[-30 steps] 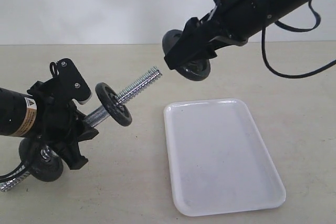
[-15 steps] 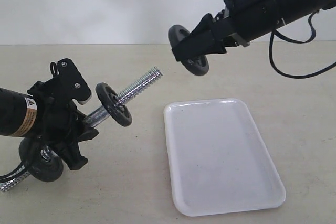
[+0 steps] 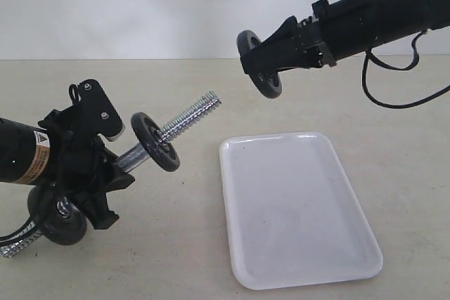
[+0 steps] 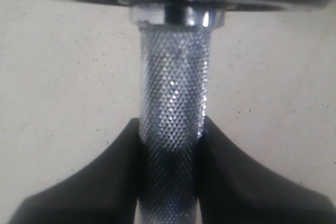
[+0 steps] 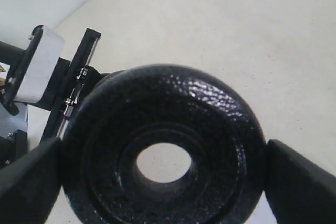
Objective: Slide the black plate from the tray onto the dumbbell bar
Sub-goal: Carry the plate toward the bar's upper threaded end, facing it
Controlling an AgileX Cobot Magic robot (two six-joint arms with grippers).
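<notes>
An orange label (image 3: 39, 156) with a warning triangle was carried on the left arm; its writing was too small to be read. The black plate (image 3: 259, 75) was held on edge by the right gripper (image 3: 267, 64), clamped at its rim, above the beige table (image 3: 176, 258) and before a white wall (image 3: 140, 5). Open air lay between it and the threaded tip of the dumbbell bar (image 3: 186, 117). The bar's knurled middle was clasped by the left gripper (image 4: 170, 150). The white tray (image 3: 299, 209) was set to the right.

Black plate (image 3: 268, 84) aloft, near tilted dumbbell bar (image 3: 186, 118)
</notes>
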